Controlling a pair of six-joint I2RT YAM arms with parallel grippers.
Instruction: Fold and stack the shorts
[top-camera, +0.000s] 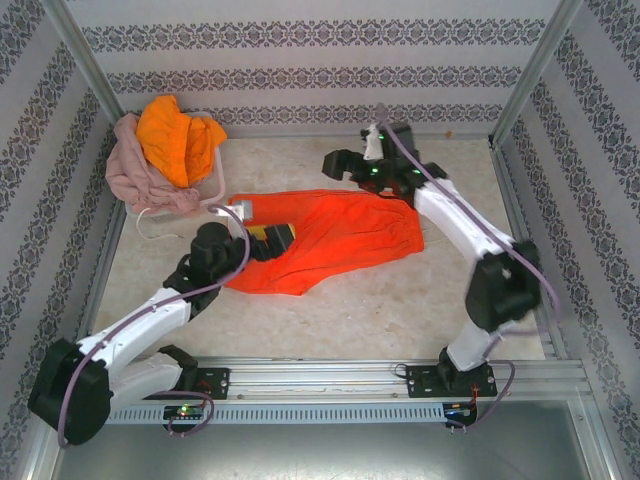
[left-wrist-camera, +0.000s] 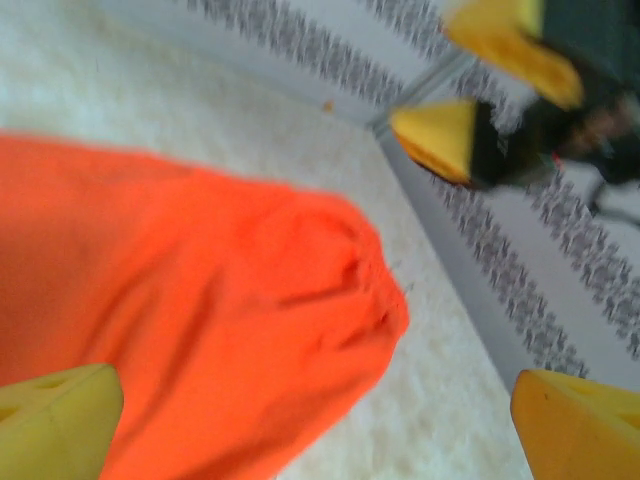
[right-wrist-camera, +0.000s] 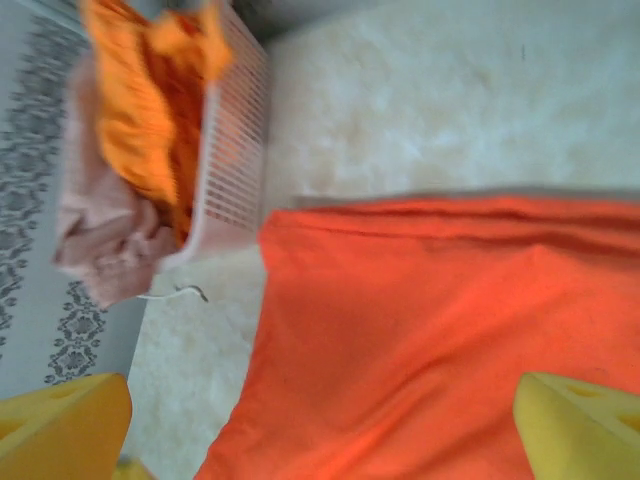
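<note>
The bright red-orange shorts lie spread flat in the middle of the table. My left gripper hovers open over their left end, with nothing between its yellow fingers. My right gripper is open above the far edge of the same shorts, and its yellow tips also show in the left wrist view. The dusty pink shorts and the yellow-orange shorts are heaped in the basket.
The white mesh basket stands at the back left, close to the shorts' left end. A thin cord trails from it onto the table. Patterned walls and metal posts close in the table on three sides.
</note>
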